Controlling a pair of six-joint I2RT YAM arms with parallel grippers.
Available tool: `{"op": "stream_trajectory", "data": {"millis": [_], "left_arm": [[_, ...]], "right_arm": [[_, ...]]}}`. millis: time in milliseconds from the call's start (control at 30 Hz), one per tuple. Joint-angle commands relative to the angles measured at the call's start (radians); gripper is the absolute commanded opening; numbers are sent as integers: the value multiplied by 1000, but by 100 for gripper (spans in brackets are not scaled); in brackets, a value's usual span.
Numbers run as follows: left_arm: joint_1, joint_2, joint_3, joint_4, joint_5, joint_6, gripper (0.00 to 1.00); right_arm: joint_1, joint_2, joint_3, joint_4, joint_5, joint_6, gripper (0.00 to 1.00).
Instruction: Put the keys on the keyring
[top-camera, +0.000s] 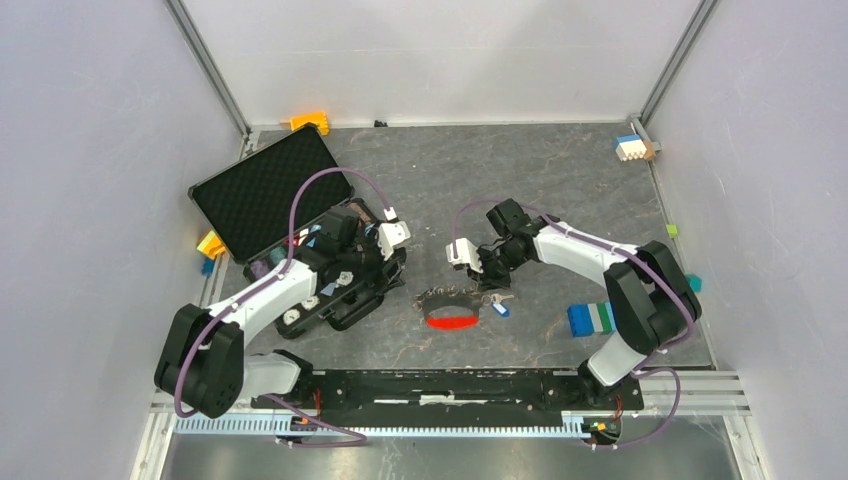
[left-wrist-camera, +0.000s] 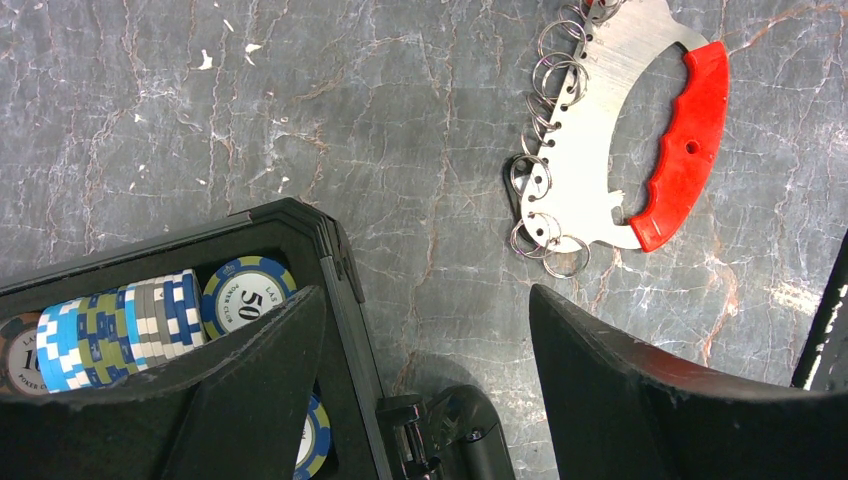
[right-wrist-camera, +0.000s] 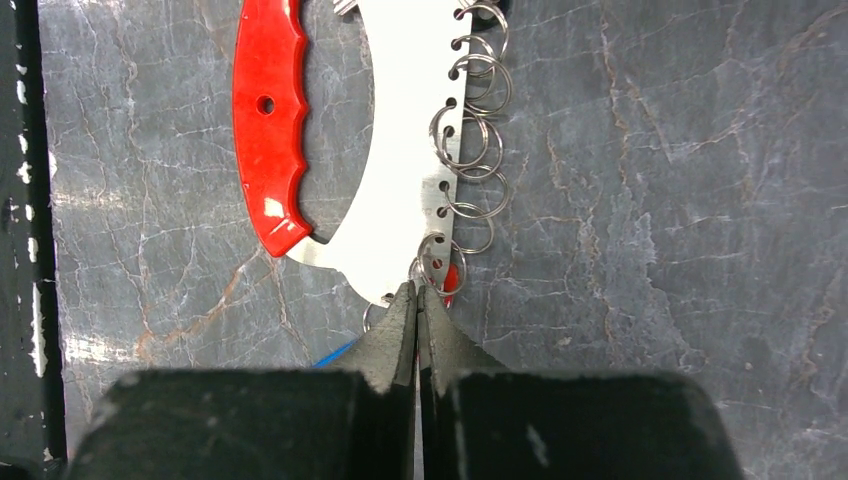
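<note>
The keyring (top-camera: 450, 298) is a curved silvery plate (right-wrist-camera: 400, 150) with a long red grip (right-wrist-camera: 268, 130) and several split rings (right-wrist-camera: 470, 140) along its edge; it lies flat on the table. It also shows in the left wrist view (left-wrist-camera: 590, 150). My right gripper (right-wrist-camera: 417, 295) is shut at the plate's near end, beside the red key (right-wrist-camera: 453, 282), whose head sits in an end ring. The blue key (right-wrist-camera: 335, 352) peeks out under my left finger and shows from above (top-camera: 500, 308). My left gripper (left-wrist-camera: 430, 330) is open and empty over the case edge, left of the keyring.
An open black case (top-camera: 265, 190) with poker chips (left-wrist-camera: 130, 320) lies under the left arm. Coloured blocks sit at the edges: orange (top-camera: 311, 122), blue-white-tan (top-camera: 632, 148), blue-green (top-camera: 590, 317), yellow (top-camera: 210, 243). A black rail (top-camera: 450, 385) runs along the near edge.
</note>
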Motion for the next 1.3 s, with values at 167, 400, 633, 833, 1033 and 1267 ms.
{"op": "stream_trajectory", "data": {"millis": [167,400,633,833,1033,1267], "left_arm": [[5,18,38,18,55,19,81],[4,49,63,14,82,17,81],[6,44,46,42,57,-19,82],[7,39,36,42,48,-18,82],[7,38,34,36,48,-10,82],[7,36,33,34,46,-4,82]], "right_arm": [[4,-90,64,-16,19,-1,0],[4,-124,9,-6,40,-6,30],[52,-114,-76,86,73,9,50],[67,-77,-69,122,97,24,49],[71,-45,-60,130,116,27,45],[74,-28,-53,141,124,36,34]]}}
